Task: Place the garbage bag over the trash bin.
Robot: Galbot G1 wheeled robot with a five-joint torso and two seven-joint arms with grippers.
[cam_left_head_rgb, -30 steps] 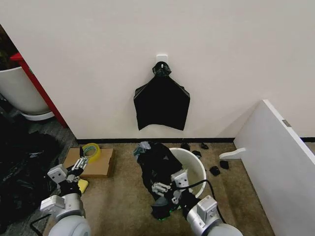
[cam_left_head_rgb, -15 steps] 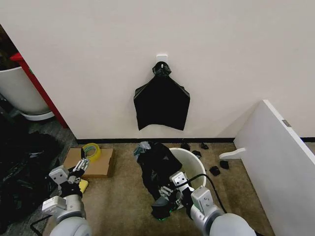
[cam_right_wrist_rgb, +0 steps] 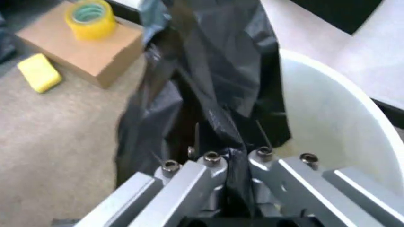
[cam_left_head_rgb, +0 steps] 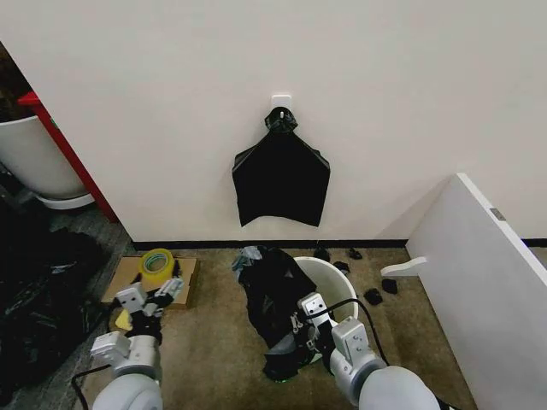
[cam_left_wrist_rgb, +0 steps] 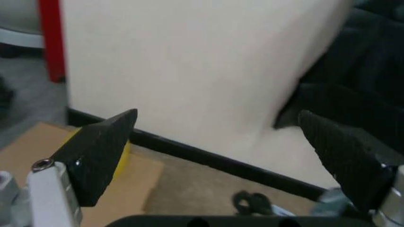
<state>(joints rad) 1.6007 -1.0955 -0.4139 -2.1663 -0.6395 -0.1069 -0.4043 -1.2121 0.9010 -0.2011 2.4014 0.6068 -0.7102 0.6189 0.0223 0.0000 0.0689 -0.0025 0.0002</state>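
The trash bin is a round cream-white bucket standing on the floor near the wall. The garbage bag, crinkled black plastic, hangs bunched over the bin's left rim and down its outer side. My right gripper is low at the bin's near-left side, shut on a fold of the bag. The right wrist view shows the right gripper pinching black plastic of the garbage bag beside the trash bin's white wall. My left gripper hovers left of the bin by a cardboard box; seen from its own wrist, the left gripper is open and holds nothing.
A flat black bundle hangs from a wall hook above the bin. A cardboard box carrying yellow tape lies to the left. A white panel leans at right, with black scraps near it. Dark plastic is heaped far left.
My left gripper has moved right and forward, closer to the cardboard box. The right gripper has moved down and closed on the bag.
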